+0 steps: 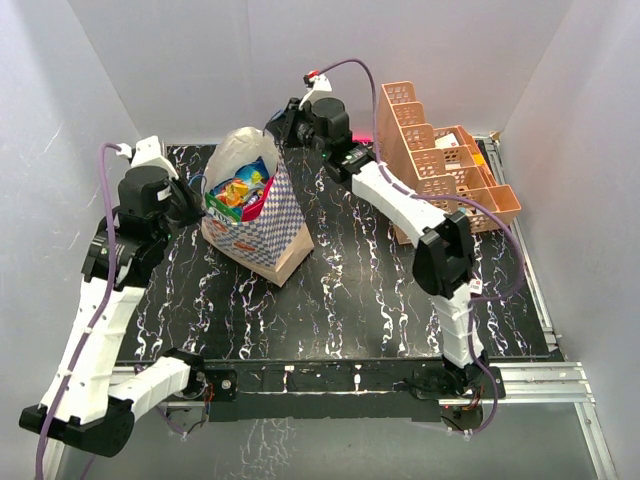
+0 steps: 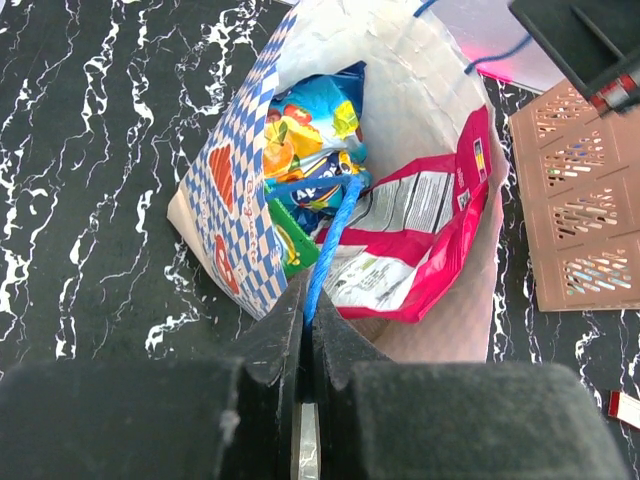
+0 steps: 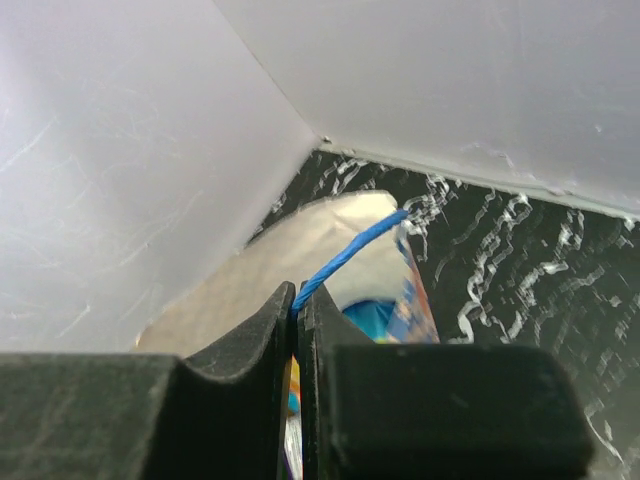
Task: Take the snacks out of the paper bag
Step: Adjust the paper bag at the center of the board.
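- White walls close in a black table (image 1: 400,300) veined with white, and both arms reach toward its far left part
- A paper bag (image 1: 270,235) with a blue-and-white checker pattern stands there between the two grippers, its tan base on the table and its white-lined mouth wide open to the overhead view
- Snacks (image 1: 240,190) sit inside the bag, none of them out on the table
- From the left wrist view, a large pink-red bag (image 2: 420,240) leans against the right inner wall, with its printed back showing
- A blue packet (image 2: 310,115) with yellow and orange print lies deeper in, against the left wall, and a green packet (image 2: 295,245) shows below it near the rim
- The left gripper (image 2: 308,300) hangs over the near rim of the bag, its fingers pressed together and pinching a blue cord handle (image 2: 335,235) that runs from the bag's rim
- The right gripper (image 3: 296,295) sits at the far side of the bag, near the back wall, its fingers likewise closed tight on a second blue cord (image 3: 350,250) that leads to the bag's top edge
- An orange lattice rack (image 1: 440,160) stands on the right rear of the table, well apart from the bag
- A small red-and-white card (image 2: 625,405) lies flat on the table just in front of the rack
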### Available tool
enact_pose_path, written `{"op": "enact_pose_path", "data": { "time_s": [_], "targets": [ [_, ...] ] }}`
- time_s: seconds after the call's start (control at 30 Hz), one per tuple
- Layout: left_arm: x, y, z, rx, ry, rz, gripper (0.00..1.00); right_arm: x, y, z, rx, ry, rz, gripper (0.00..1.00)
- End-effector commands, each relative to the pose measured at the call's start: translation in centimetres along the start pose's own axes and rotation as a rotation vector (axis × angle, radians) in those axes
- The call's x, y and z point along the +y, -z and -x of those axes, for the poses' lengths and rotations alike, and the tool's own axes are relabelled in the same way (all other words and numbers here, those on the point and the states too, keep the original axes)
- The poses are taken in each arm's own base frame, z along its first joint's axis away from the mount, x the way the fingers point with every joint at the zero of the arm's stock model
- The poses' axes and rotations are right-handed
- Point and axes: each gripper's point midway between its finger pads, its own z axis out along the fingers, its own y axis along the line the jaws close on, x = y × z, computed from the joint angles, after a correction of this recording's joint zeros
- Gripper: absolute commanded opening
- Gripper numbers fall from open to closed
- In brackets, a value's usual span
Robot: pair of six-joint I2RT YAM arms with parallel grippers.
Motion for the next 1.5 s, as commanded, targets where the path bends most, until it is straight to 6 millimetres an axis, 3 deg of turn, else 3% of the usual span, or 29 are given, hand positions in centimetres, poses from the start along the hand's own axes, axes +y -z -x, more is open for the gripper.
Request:
{"op": "enact_pose_path", "data": {
  "time_s": [0.0,0.33,0.47,0.6,0.73,0.87,1.0,1.23,1.3,1.47],
  "targets": [
    [-0.9,-0.2,2.4,-0.052,0.018,-0.001,0.02,4.6,6.4,9.0,-0.181,0.062,0.058,0.08],
    [-0.2,-1.9,6.6,-0.112,0.033,0.137,0.02,5.9,16.7,7.1,-0.114,0.033,0.069,0.08],
    [0.1,-2.9,8.6,-0.161,0.052,0.172,0.02,7.0,18.9,5.8,-0.077,-0.012,0.118,0.08],
    [0.6,-5.6,9.9,-0.171,0.064,0.199,0.04,8.0,19.6,4.8,-0.052,-0.054,0.160,0.08],
    [2.2,-9.2,11.8,-0.140,0.154,0.226,0.01,10.1,19.1,4.3,-0.035,-0.078,0.215,0.08],
    [1.6,-10.6,15.3,-0.207,0.199,0.131,0.01,12.3,18.1,4.2,-0.032,-0.076,0.259,0.08],
    [2.1,-11.3,18.0,-0.289,0.192,0.109,0.01,13.2,16.5,4.0,-0.040,-0.073,0.269,0.08],
    [3.0,-13.0,21.7,-0.367,0.128,0.038,0.01,13.7,11.4,3.3,-0.047,-0.044,0.286,0.08],
    [3.7,-13.4,22.8,-0.393,0.150,0.030,0.01,13.7,9.1,2.3,-0.023,-0.056,0.292,0.08],
    [3.7,-14.6,23.7,-0.425,0.143,-0.037,0.00,14.6,6.8,2.0,-0.014,-0.070,0.306,0.08]
  ]
}}
